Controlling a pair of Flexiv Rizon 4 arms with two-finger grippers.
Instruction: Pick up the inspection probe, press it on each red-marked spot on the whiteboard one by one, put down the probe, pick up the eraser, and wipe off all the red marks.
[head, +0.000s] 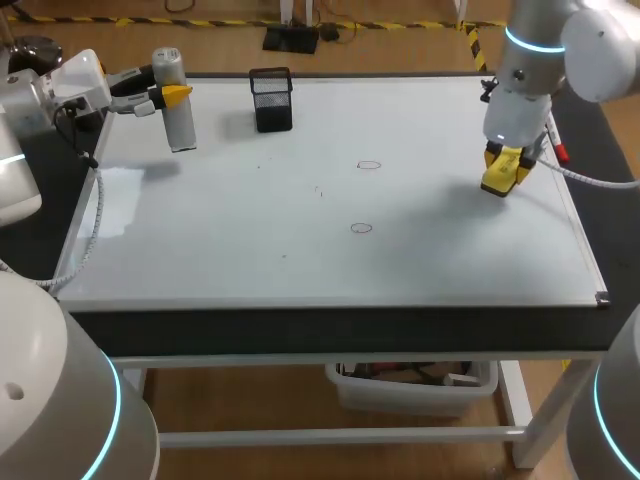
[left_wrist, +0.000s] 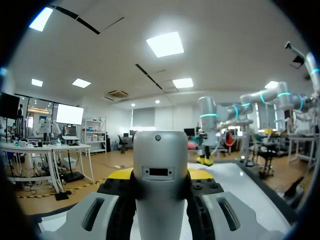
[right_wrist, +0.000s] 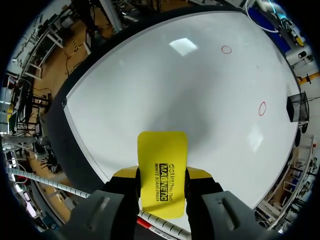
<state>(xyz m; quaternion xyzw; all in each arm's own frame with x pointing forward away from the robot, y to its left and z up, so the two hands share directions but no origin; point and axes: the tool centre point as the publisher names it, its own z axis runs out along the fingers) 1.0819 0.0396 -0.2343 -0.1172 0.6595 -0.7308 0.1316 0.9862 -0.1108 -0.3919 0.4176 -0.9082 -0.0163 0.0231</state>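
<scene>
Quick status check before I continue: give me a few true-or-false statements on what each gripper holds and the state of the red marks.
1. The right gripper is shut on the yellow eraser. True.
2. The red marks are all wiped off. False: two red circles show on the whiteboard.
3. The left gripper is empty. False: it is shut on the gray probe.
4. A black mesh cup stands near the whiteboard's far edge. True.
</scene>
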